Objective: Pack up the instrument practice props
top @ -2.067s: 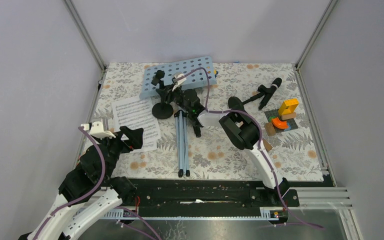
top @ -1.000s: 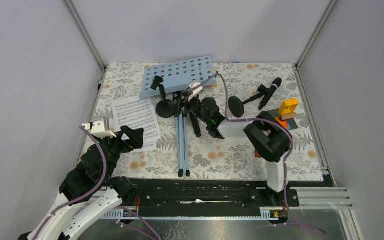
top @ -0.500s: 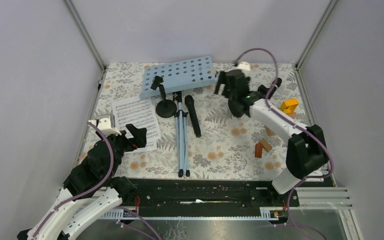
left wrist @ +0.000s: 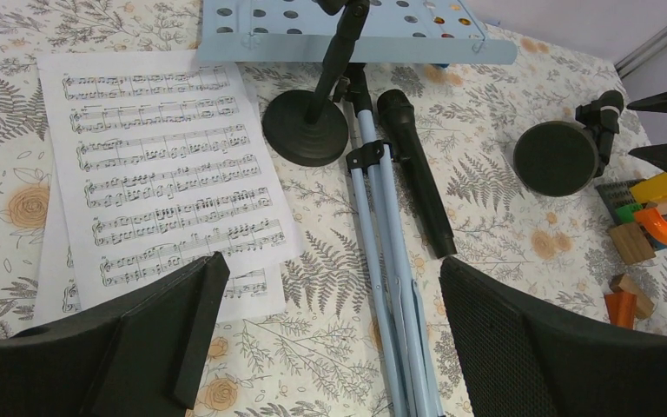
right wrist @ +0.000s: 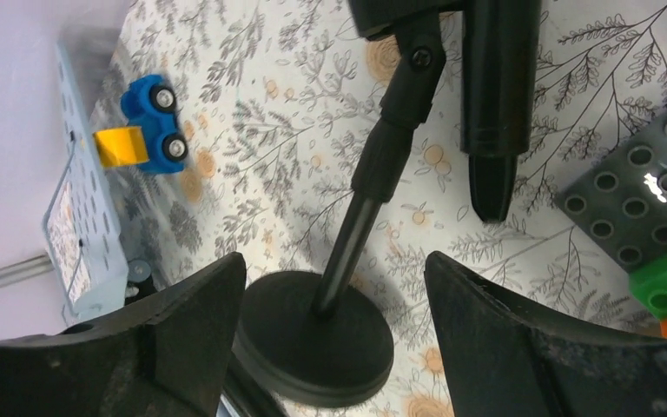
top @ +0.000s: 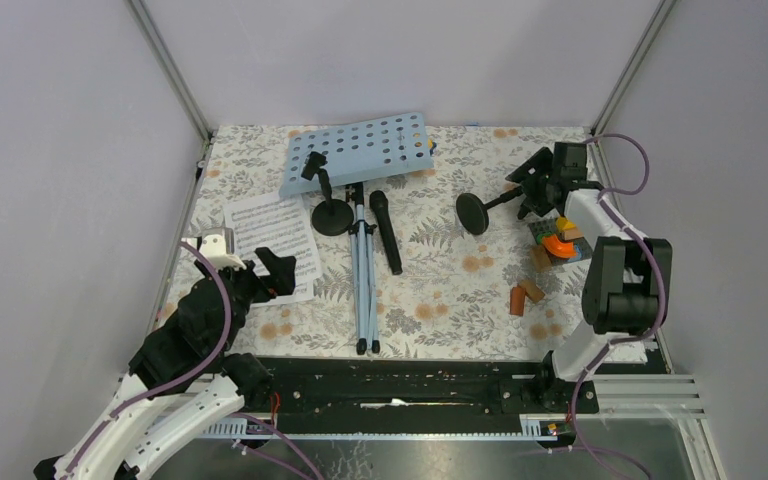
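Note:
The light-blue music desk [top: 360, 150] lies flat at the back, its thin tripod [top: 363, 270] folded on the cloth in front of it. White sheet music [top: 270, 235] lies to the left. One black microphone [top: 385, 232] lies beside the tripod, next to an empty round-based holder [top: 332, 215]. The second microphone [right wrist: 495, 104] sits in its clip on the tipped second holder [right wrist: 317, 334] at the right. My right gripper [right wrist: 334, 269] is open above that holder's stem, touching nothing. My left gripper [left wrist: 330, 287] is open and empty over the near edge of the sheet music [left wrist: 165, 174].
Toy blocks [top: 560, 235] on a grey plate sit right by the second holder, and two brown blocks [top: 525, 295] lie nearer. A blue toy car [right wrist: 148, 135] sits by the music desk's corner. Metal frame posts and walls close in the cloth on three sides.
My right arm has swung from the middle of the cloth, by the first holder and microphone, to the far right over the second holder. My left arm has barely moved.

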`<state>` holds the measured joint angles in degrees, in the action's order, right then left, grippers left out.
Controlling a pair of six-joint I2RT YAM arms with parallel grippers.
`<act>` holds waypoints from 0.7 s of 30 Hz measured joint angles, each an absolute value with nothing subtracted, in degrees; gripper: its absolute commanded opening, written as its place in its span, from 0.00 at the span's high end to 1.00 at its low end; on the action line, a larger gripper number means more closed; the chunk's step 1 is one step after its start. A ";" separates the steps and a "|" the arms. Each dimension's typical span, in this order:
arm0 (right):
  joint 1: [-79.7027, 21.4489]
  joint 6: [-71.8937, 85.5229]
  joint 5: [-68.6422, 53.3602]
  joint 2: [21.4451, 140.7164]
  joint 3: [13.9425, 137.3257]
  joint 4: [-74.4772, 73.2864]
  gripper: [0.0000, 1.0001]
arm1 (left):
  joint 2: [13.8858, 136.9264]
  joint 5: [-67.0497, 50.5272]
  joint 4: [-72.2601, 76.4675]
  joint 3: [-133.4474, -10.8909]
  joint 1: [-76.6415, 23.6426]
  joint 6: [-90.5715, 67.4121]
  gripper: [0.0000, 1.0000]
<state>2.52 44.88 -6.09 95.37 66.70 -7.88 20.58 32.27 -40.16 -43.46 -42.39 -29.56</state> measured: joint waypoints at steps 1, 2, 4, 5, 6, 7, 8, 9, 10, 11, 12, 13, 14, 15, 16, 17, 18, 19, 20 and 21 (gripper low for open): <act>2.83 45.41 -6.24 96.82 67.37 -7.84 0.20 | 20.73 32.12 -40.10 -43.46 -42.39 -29.47 0.01; 3.03 45.76 -6.24 98.28 67.99 -7.79 0.22 | 20.84 32.05 -40.10 -43.46 -42.39 -29.41 0.01; 3.09 46.30 -6.22 101.34 69.43 -8.05 0.24 | 20.91 31.83 -39.99 -43.46 -42.39 -29.32 0.01; 3.07 46.41 -6.28 103.07 70.37 -8.14 0.25 | 20.93 31.73 -39.86 -43.46 -42.39 -29.19 0.01; 3.07 46.46 -6.39 104.40 71.02 -8.12 0.27 | 20.99 31.68 -39.70 -43.46 -42.39 -29.10 0.01; 3.07 46.54 -6.66 105.97 71.81 -8.16 0.29 | 21.02 31.64 -39.57 -43.46 -42.39 -28.99 0.01; 3.07 46.57 -6.72 107.24 72.38 -8.21 0.31 | 21.06 31.59 -39.51 -43.46 -42.39 -28.97 0.01; 3.07 46.63 -6.76 108.53 73.01 -8.34 0.34 | 21.06 31.51 -39.38 -43.46 -42.39 -28.95 0.01; 3.07 46.72 -6.76 109.56 73.52 -8.34 0.37 | 21.06 31.48 -39.33 -43.46 -42.39 -28.93 0.01; 3.07 46.78 -6.79 110.76 74.26 -8.43 0.40 | 21.06 31.46 -39.31 -43.46 -42.39 -28.93 0.01; 3.07 46.81 -6.79 111.92 75.16 -8.54 0.44 | 21.06 31.46 -39.33 -43.46 -42.39 -28.93 0.01; 3.07 46.85 -6.76 113.03 76.16 -8.62 0.48 | 21.06 31.46 -39.31 -43.46 -42.39 -28.93 0.01; 3.07 46.81 -6.76 113.99 77.03 -8.73 0.52 | 21.06 31.46 -39.31 -43.46 -42.39 -28.91 0.01; 3.07 46.87 -6.74 115.02 78.13 -8.95 0.56 | 21.06 31.46 -39.31 -43.46 -42.39 -28.88 0.01; 3.07 46.83 -6.72 116.03 79.29 -9.10 0.60 | 21.06 31.44 -39.31 -43.46 -42.39 -28.84 0.01; 3.07 46.74 -6.68 116.86 80.38 -9.63 0.63 | 21.06 31.44 -39.31 -43.46 -42.39 -28.80 0.01; 3.07 46.61 -6.70 117.36 80.95 -9.72 0.64 | 21.06 31.40 -39.29 -43.46 -42.39 -28.77 0.01; 3.07 46.61 -6.72 117.93 81.67 -9.93 0.64 | 21.06 31.20 -39.29 -43.46 -42.28 -28.75 0.01; 3.07 46.61 -6.79 118.30 82.21 -10.09 0.65 | 21.06 31.14 -39.29 -43.46 -42.19 -28.73 0.01; 3.07 46.59 -6.76 118.56 82.61 -10.07 0.66 | 21.06 30.94 -39.29 -43.46 -42.06 -28.71 0.01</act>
<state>3.07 46.59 -6.76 118.56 82.61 -10.07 21.06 30.94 -39.29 -43.46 -42.06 -28.71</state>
